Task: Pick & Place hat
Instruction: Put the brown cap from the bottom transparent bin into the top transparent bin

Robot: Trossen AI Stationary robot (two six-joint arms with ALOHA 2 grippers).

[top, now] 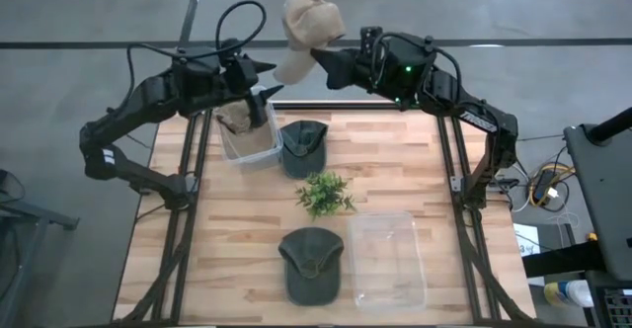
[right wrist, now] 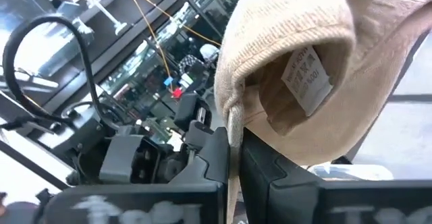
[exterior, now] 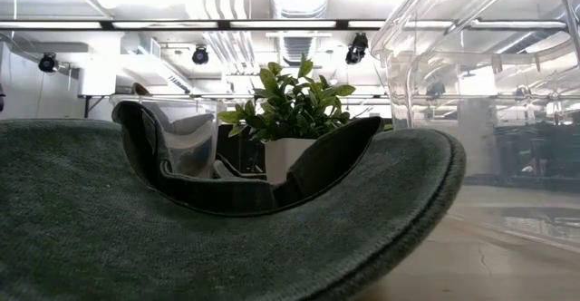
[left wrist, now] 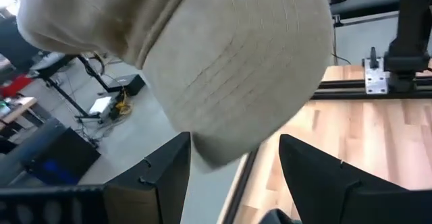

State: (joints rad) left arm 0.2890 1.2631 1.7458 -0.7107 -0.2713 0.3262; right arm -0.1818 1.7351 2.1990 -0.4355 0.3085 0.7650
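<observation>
The right hand (top: 318, 53) is clamped on a beige cloth baseball cap (top: 308, 32), its two dark fingers pressed together on a fold of the fabric, and holds the cap in the air at the far edge of the wooden slatted worktop (top: 385, 170), over the dark rail there. In the right wrist view the cap (right wrist: 304, 69) hangs just above the pinching fingers (right wrist: 216, 156), its inside turned to the camera with a small white sewn-in label showing. The left hand (top: 269, 91) sits just beside the cap, a little nearer and to the left of it, with its fingers spread apart; in the left wrist view the cap's beige brim (left wrist: 236, 69) fills the space above the two separated fingers (left wrist: 162, 177), and it cannot be told whether they touch it. Below the left hand, on the worktop, stands a small clear plastic bin (top: 249, 140) with something brownish inside it. Just to the right of that bin lies a dark green cloth cap (top: 302, 146), and a second dark green cloth cap (top: 312, 265) lies at the near edge. Between the two green caps stands a small green leafy plant in a white pot (top: 324, 194). A larger clear plastic bin (top: 387, 259) sits right of the near green cap, just beside it. In the low view the near green cap (exterior: 227, 237) fills the foreground, with the plant (exterior: 290, 111) behind it.
</observation>
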